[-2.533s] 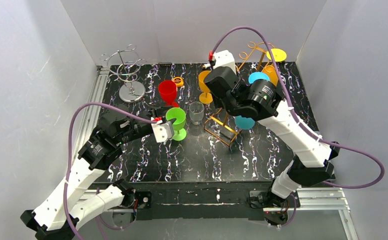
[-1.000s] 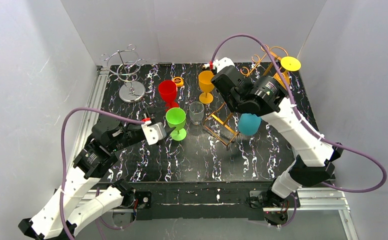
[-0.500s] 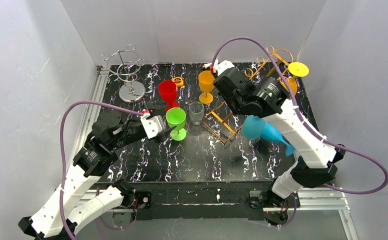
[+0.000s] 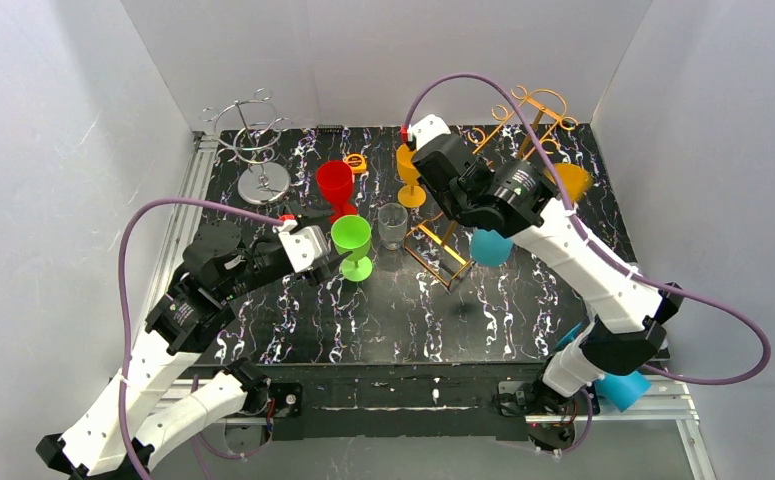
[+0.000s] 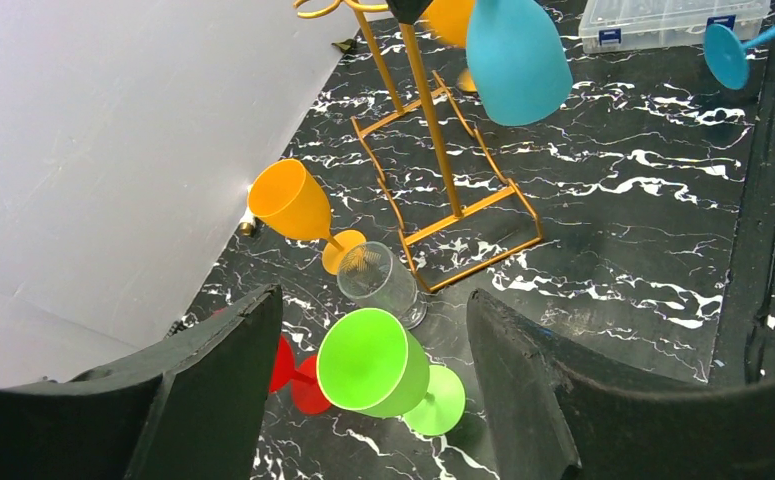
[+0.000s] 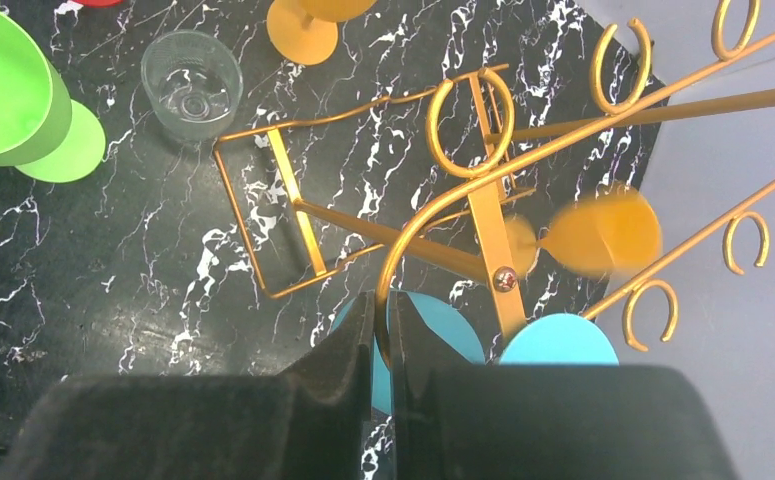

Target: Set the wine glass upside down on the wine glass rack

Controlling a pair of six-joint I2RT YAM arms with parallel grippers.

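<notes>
1. White walls close in a black, white-veined table. From above, a silver rack stands at the far left. A red wine glass, an orange wine glass, a clear cup and a green wine glass stand upright mid-table.
2. In the same view, the left claw hovers just beside the green wine glass, spread wide and gripping nothing.
3. The right arm reaches over the gold wine glass rack, whose base frame sits right of the clear cup. A blue wine glass hangs from it, bowl down. A second blue wine glass lies off the table's near right corner, beside the right arm's base.
4. The left wrist view looks between the released fingers onto the green wine glass, with the clear cup just beyond it. The hanging blue wine glass shows upside down beside the rack's leaning pole.
5. In the right wrist view, the right claw is clenched on a curved gold wire of the rack. One blue foot disc shows just right of the fingers, with the blue bowl behind them. A blurred orange glass shows among the hooked arms.
</notes>
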